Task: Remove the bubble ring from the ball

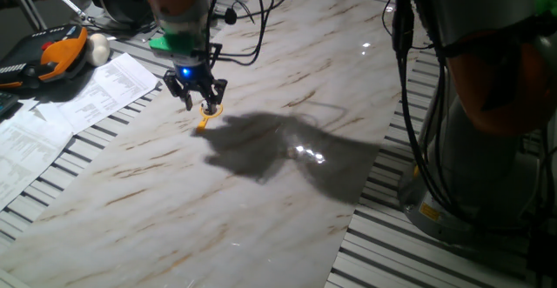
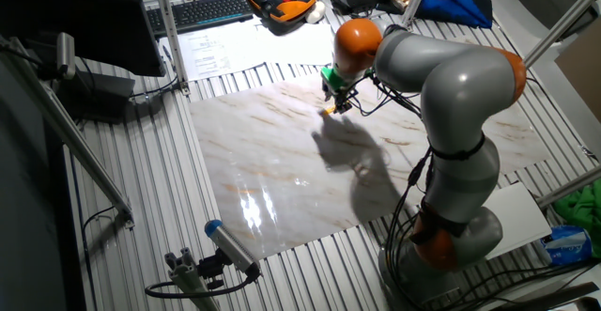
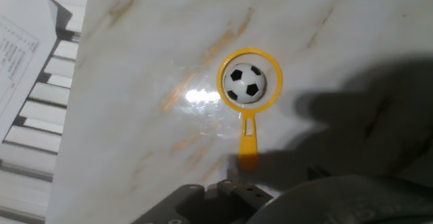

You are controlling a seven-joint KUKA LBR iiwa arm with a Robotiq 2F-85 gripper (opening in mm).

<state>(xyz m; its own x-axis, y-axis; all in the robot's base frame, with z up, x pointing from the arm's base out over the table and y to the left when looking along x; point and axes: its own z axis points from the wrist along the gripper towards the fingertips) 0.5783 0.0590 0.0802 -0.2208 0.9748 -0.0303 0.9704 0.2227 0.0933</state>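
In the hand view the yellow-orange bubble ring (image 3: 248,137) lies flat on the marble slab (image 3: 135,61), its loop around the tiny black-and-white ball (image 3: 245,83) and its short handle pointing toward the hand. In one fixed view my gripper (image 1: 202,98) hangs just above the ring (image 1: 209,111), fingers spread and holding nothing; the ball is too small to make out there. In the other fixed view the gripper (image 2: 336,102) is over the slab's far part.
Printed paper sheets (image 1: 78,105) lie left of the slab. An orange-and-black tool (image 1: 52,55) and a larger whitish ball (image 1: 97,50) sit behind them. The arm's base (image 2: 451,226) and cables (image 1: 409,79) stand at the slab's right side. A keyboard (image 2: 211,8) lies at the far edge.
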